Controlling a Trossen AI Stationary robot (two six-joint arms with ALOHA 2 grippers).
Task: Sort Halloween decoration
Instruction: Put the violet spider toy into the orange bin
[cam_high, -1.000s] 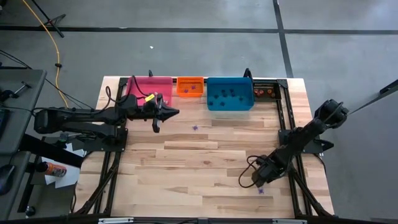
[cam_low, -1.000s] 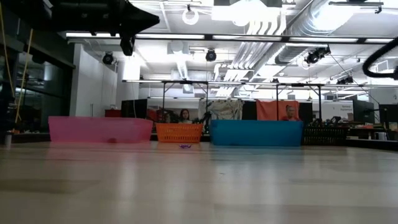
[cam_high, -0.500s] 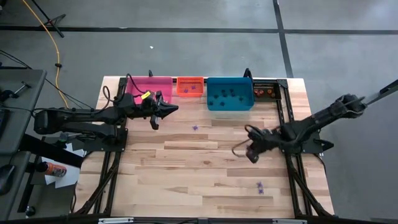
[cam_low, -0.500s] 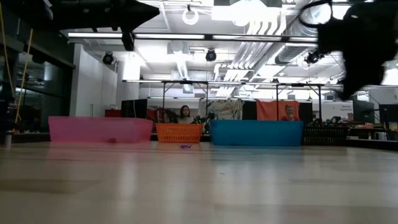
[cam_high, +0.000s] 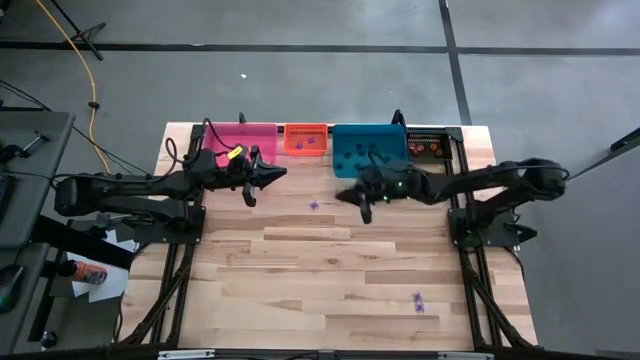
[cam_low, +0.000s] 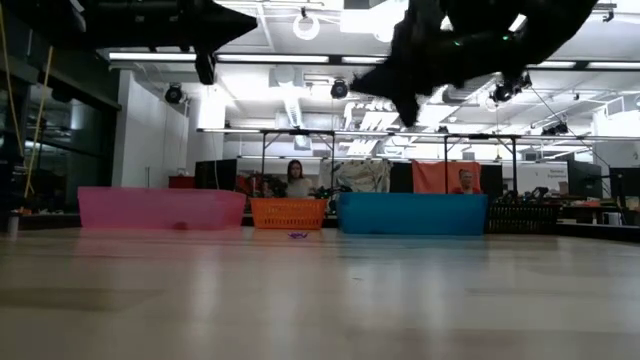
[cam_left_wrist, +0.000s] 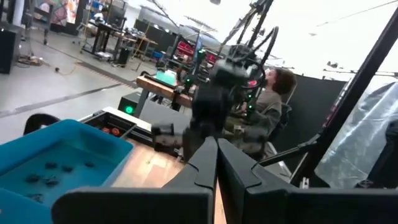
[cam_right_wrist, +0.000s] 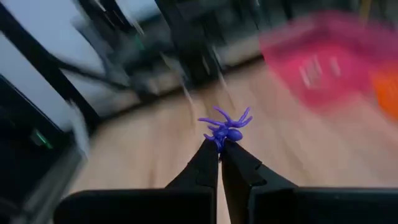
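My right gripper (cam_high: 350, 197) hangs above the table just in front of the blue bin (cam_high: 368, 152), shut on a small purple spider (cam_right_wrist: 225, 127), one piece of the Halloween decoration. In the low view it shows high up (cam_low: 403, 108). My left gripper (cam_high: 279, 175) waits in the air in front of the pink bin (cam_high: 240, 140), shut with nothing between its fingers (cam_left_wrist: 216, 163). Another purple trinket (cam_high: 314, 205) lies on the wood between the two grippers. A further one (cam_high: 418, 300) lies near the table's near right corner. My right gripper pinches the purple spider by its lower end (cam_right_wrist: 219, 142) between its two fingertips. The body and legs stick out beyond the fingertips. The fingers reach roughly level toward the table's left side. The spider is lifted clear of the table.
Along the far edge stand a pink bin, an orange bin (cam_high: 306, 138), the blue bin with dark trinkets inside, and a black bin (cam_high: 427, 145). Bare wood fills the middle and near part of the table. People sit in the room beyond (cam_low: 296, 178).
My right gripper has risen from the near right part of the table and swung toward the far edge and the left, ending in front of the blue bin. It has turned from pointing down to lying nearly level. My left gripper has kept still.
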